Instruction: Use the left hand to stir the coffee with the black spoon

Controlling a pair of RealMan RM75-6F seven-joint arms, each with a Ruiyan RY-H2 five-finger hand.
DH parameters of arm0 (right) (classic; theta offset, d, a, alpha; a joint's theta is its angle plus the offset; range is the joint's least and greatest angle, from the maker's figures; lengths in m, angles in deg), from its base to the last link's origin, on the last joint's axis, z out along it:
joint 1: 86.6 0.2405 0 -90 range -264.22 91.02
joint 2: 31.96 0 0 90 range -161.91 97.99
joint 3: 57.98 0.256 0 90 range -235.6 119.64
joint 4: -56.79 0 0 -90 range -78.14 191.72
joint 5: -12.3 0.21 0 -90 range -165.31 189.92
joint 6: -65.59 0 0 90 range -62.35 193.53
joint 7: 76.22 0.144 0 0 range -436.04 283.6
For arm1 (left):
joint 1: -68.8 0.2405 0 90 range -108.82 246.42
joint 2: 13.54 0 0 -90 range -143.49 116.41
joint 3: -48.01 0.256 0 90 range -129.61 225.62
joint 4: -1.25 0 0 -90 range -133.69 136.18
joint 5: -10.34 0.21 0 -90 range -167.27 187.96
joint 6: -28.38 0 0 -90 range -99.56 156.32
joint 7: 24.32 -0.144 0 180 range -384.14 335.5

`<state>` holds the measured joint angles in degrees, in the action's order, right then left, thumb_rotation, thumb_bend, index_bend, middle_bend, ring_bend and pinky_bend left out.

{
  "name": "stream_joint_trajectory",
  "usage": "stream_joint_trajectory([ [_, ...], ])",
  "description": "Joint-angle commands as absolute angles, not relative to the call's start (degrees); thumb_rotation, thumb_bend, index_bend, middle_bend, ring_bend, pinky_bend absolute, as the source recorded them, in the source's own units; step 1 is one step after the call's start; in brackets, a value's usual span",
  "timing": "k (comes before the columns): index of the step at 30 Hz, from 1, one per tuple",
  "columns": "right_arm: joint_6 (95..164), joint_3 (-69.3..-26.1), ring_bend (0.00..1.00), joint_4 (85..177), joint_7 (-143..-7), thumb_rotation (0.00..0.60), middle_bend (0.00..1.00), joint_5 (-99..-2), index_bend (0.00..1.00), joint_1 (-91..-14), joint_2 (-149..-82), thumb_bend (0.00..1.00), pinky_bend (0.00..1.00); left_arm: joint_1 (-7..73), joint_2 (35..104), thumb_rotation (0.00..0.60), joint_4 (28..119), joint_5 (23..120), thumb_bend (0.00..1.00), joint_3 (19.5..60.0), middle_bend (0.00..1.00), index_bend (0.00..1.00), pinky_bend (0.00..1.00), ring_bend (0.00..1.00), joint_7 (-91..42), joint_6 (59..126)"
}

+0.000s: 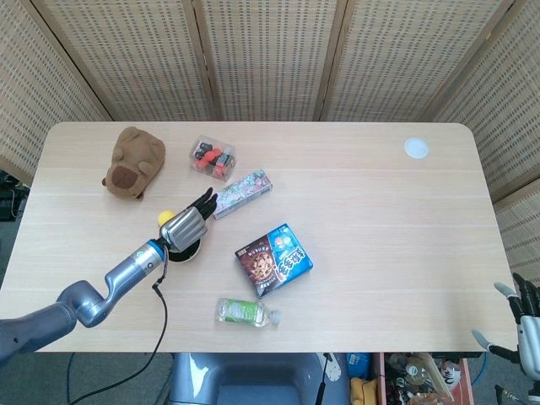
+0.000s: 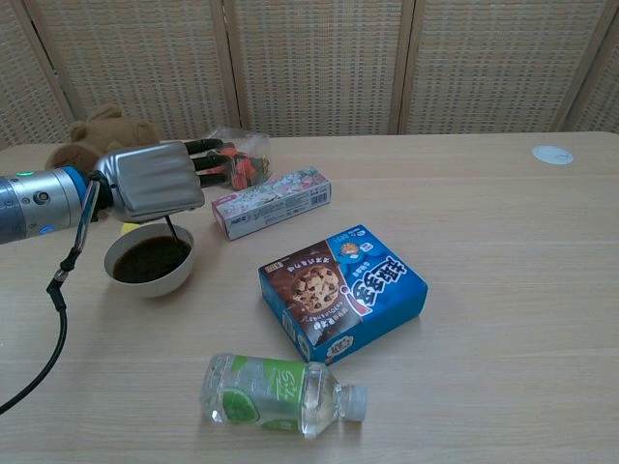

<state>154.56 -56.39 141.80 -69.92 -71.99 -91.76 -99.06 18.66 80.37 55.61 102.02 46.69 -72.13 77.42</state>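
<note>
Spoon: thin black spoon [image 2: 170,230] stands almost upright, its lower end dipped into the coffee at the far right part of the bowl; its top goes under my left hand.
Coffee: dark liquid in the round cream-coloured bowl [image 2: 147,280], near the left front part of the light wooden table [image 2: 503,290].
Left hand: silver-backed robot left hand [image 2: 155,181] is directly above the bowl's far edge, back turned to the chest camera, dark fingers [image 2: 215,148] stretched out. I judge it pinches the spoon handle from above, but the pinch itself is hidden.
Key relation: the spoon's long axis is near vertical, so I think the stirring must come from moving the hand in small circles over the bowl, keeping the tip inside the rim.
Right hand: grey right hand [image 1: 527,324] is well apart, beside the table's right edge, fingers spread, holding nothing.
</note>
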Motion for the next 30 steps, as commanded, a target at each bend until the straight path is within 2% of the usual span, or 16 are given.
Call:
stream_joint_trajectory([
  [1, 154.55, -56.38, 0.0, 141.76, -69.87, 0.474, 0.11, -71.97, 0.21, -91.79, -99.07, 0.26, 0.07, 18.42, 80.73, 0.6, 54.84, 101.57, 0.4, 46.43, 0.15, 0.68, 0.0, 0.0, -72.37, 77.12],
  [13, 154.46, -56.47, 0.0, 141.72, -69.85, 0.475, 0.11, -72.03, 0.21, -91.93, -99.06, 0.26, 0.07, 19.52, 80.39, 0.6, 53.22, 100.63, 0.4, 47.38, 0.15, 0.68, 0.0, 0.0, -72.0, 77.52],
  [23, 154.56, -56.43, 0.0, 141.66, -69.87, 0.474, 0.11, -72.27, 0.21, -91.95, -99.18, 0.26, 0.07, 20.6, 77.94, 0.6, 58.34, 101.64, 0.4, 49.11, 0.15, 0.68, 0.0, 0.0, -71.6, 78.89],
  [30, 154.66, -56.37, 0.0, 141.44, -69.61, 0.475, 0.11, -71.95, 0.21, -92.24, -99.2, 0.26, 0.07, 19.15, 79.57, 0.6, 59.13, 101.67, 0.4, 48.27, 0.15, 0.68, 0.0, 0.0, -72.89, 78.14],
])
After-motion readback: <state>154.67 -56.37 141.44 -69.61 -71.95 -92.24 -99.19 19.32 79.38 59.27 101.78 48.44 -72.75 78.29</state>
